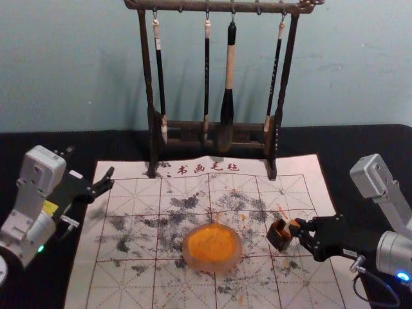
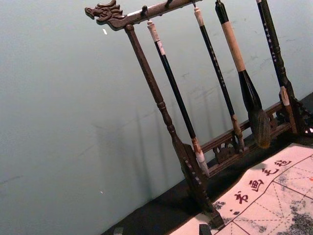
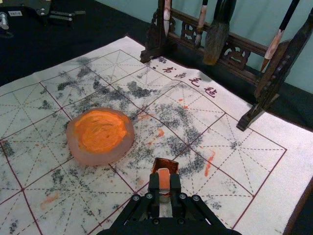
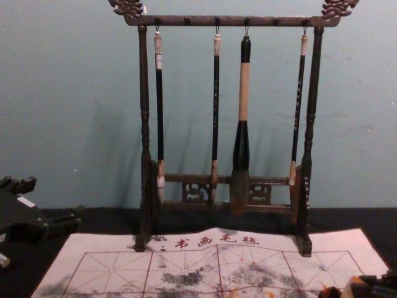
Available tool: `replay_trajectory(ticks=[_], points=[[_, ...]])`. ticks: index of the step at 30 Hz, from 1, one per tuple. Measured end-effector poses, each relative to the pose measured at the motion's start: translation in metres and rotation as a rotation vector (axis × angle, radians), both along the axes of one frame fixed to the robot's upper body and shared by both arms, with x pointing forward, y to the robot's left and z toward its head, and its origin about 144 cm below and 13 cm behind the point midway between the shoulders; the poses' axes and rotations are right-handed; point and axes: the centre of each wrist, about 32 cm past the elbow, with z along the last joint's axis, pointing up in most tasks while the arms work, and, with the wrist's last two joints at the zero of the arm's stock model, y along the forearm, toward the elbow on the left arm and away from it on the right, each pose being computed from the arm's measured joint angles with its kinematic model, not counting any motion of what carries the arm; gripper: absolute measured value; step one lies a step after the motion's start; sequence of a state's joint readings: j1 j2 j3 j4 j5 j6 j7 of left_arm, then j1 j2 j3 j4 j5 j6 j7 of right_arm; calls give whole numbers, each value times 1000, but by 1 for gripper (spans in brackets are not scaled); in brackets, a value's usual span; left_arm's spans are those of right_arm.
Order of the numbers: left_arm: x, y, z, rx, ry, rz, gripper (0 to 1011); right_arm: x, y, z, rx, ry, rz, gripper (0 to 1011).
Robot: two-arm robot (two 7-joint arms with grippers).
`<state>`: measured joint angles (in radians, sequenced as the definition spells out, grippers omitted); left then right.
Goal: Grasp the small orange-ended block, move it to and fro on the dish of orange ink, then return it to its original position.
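The dish of orange ink [image 1: 212, 247] lies on the mat, and to its right stands a small dark brown holder [image 1: 279, 235]. My right gripper [image 1: 297, 230] is at the holder's right side. In the right wrist view my right gripper [image 3: 164, 185] is shut on the small orange-ended block [image 3: 164, 177], whose orange end faces up beside the brown holder [image 3: 165, 165]; whether they touch I cannot tell. The ink dish [image 3: 100, 136] lies apart from them. My left gripper [image 1: 105, 183] is parked open over the mat's far left edge; its fingertips [image 2: 161, 230] stand apart in the left wrist view.
Behind the mat stands a dark wooden rack [image 4: 144, 124] with several hanging brushes, the thick one [image 4: 243, 118] near its middle. Its feet rest on the back of the ink-spotted calligraphy mat [image 1: 129, 277]. Black cloth [image 1: 360, 145] surrounds the mat.
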<state>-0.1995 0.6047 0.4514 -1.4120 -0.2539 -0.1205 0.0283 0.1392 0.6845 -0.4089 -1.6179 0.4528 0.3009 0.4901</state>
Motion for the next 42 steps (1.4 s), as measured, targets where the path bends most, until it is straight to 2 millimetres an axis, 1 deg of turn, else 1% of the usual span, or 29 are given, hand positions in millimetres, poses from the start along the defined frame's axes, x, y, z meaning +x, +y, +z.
replay_trajectory(ticks=[35, 37, 38, 41, 42], points=[[0, 0, 0, 0, 0, 0, 1001, 0, 0, 0, 2, 0, -4, 108], [0, 0, 0, 0, 0, 0, 1001, 0, 0, 0, 2, 0, -4, 144], [0, 0, 0, 0, 0, 0, 1001, 0, 0, 0, 2, 0, -4, 187], [0, 0, 0, 0, 0, 0, 1001, 0, 0, 0, 2, 0, -4, 262], [0, 0, 0, 0, 0, 0, 1001, 0, 0, 0, 2, 0, -4, 303]])
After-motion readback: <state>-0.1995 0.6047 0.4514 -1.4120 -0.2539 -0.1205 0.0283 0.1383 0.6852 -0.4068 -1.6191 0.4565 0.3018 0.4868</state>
